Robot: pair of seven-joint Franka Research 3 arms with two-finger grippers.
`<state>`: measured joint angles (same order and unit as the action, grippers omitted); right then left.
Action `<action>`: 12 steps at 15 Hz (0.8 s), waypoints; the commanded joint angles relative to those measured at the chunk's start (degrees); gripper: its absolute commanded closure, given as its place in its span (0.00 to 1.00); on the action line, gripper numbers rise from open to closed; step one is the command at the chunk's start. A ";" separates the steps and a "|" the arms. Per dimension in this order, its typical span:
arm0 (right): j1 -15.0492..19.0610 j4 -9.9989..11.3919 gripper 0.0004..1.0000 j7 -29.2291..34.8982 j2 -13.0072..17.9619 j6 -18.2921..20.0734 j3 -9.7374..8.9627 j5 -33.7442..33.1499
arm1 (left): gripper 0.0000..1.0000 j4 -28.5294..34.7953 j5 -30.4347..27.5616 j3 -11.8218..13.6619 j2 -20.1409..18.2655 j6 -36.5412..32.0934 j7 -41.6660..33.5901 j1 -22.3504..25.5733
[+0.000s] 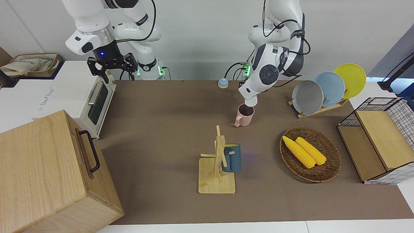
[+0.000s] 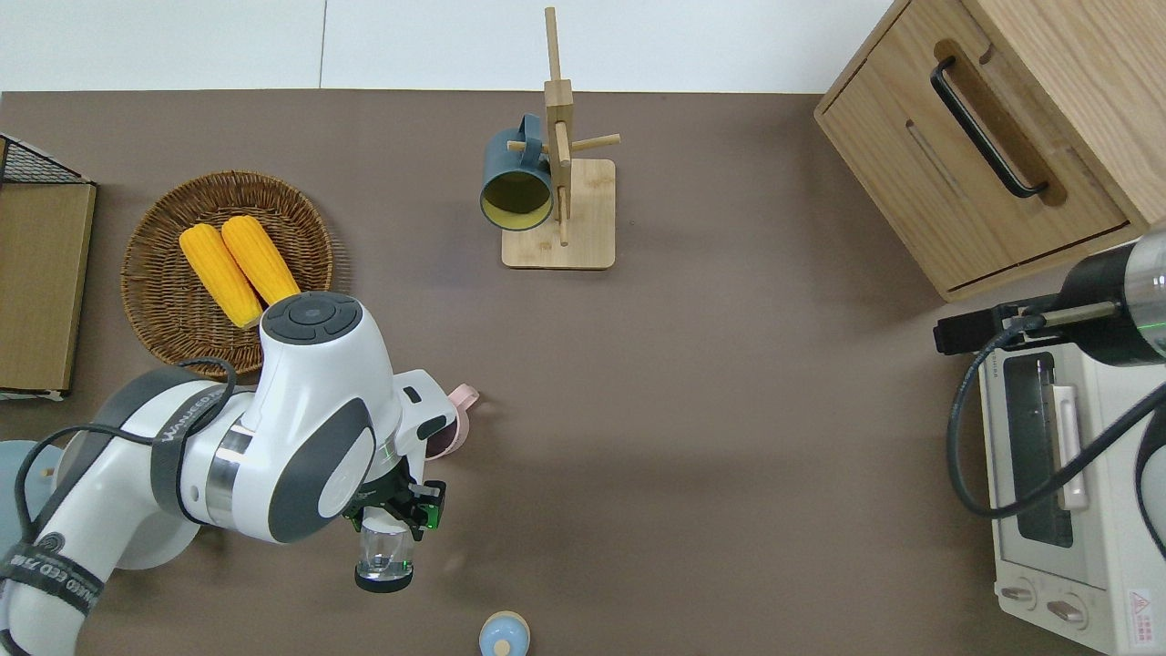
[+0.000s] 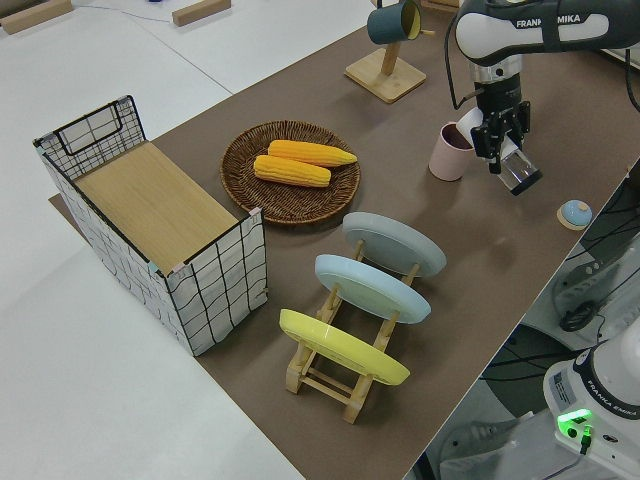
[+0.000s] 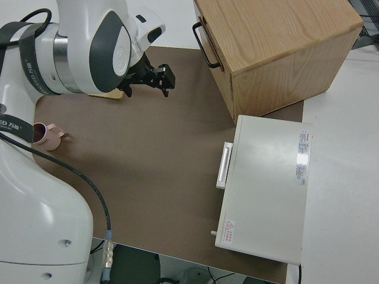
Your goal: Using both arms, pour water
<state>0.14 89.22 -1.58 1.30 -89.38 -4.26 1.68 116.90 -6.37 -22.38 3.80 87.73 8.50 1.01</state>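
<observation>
My left gripper (image 2: 393,510) is shut on a white and clear bottle (image 2: 383,554), also seen in the left side view as the bottle (image 3: 519,172) under the left gripper (image 3: 502,135). The bottle is tilted, its dark base pointing toward the robots. It hangs just beside a pink mug (image 1: 244,115), on the side nearer to the robots; the arm covers most of the mug (image 2: 455,421) from overhead. The mug's inside looks dark. No water stream shows. My right arm is parked, its right gripper (image 1: 111,64) open and holding nothing.
A wooden mug tree (image 2: 559,196) holds a blue mug (image 2: 516,182). A wicker basket (image 2: 150,273) with two corn cobs, a plate rack (image 1: 318,108), a wire crate (image 1: 401,113), a wooden cabinet (image 1: 48,174), a white toaster oven (image 2: 1048,492) and a small blue knob (image 2: 504,633) stand around.
</observation>
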 commanded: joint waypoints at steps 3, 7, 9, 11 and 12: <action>0.12 -0.10 0.01 -0.97 0.28 0.17 0.13 1.05 | 1.00 -4.05 1.18 0.06 0.33 -4.75 2.40 -0.57; 0.12 -0.10 0.01 -0.97 0.28 0.17 0.04 1.05 | 1.00 -4.49 1.18 -0.21 0.33 -5.81 2.49 -0.65; 0.12 -0.10 0.01 -0.97 0.28 0.17 0.13 1.05 | 1.00 -4.49 1.18 -0.30 0.33 -5.99 2.84 -0.65; 0.21 -0.10 0.01 -0.97 0.28 0.17 0.04 1.05 | 1.00 -4.49 1.18 -0.91 0.24 -6.08 3.28 -0.57; 0.12 -0.10 0.01 -0.97 0.28 0.17 0.04 1.05 | 1.00 -4.49 1.18 -0.91 0.24 -6.17 3.28 -0.65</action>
<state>0.14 89.22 -1.58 1.30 -89.38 -4.26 1.68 114.47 -6.32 -22.95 3.80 84.28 10.12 0.98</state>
